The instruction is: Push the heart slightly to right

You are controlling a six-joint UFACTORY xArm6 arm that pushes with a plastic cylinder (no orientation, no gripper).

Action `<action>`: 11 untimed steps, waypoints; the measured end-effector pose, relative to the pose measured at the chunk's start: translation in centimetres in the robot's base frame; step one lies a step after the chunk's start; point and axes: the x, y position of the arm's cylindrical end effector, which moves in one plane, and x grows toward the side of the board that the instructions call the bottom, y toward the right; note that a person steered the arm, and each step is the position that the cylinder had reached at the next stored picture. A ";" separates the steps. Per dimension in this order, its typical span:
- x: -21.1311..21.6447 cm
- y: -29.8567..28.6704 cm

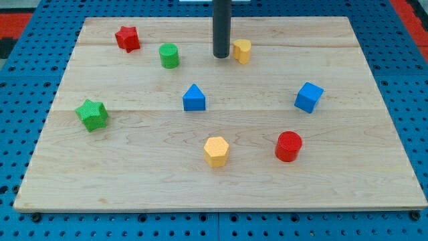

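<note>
The yellow heart block (242, 50) lies near the view's top, just right of centre on the wooden board (134, 181). My tip (221, 56) stands right beside the heart's left side, close to it or touching it; I cannot tell which. The dark rod rises straight up out of the view's top.
Green cylinder (169, 55) and red star (127, 38) lie left of my tip. Blue triangular block (194, 98) sits mid-board, blue cube (308, 97) at the right, green star (92, 114) at the left, yellow hexagon (216, 151) and red cylinder (289, 146) near the bottom.
</note>
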 end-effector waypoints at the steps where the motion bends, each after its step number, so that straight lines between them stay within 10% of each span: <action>1: 1.1 2.2; 3: 1.9 -2.4; 5: -6.1 7.6; 7: -3.5 -1.9; 9: -3.2 8.2; 11: -0.9 -0.3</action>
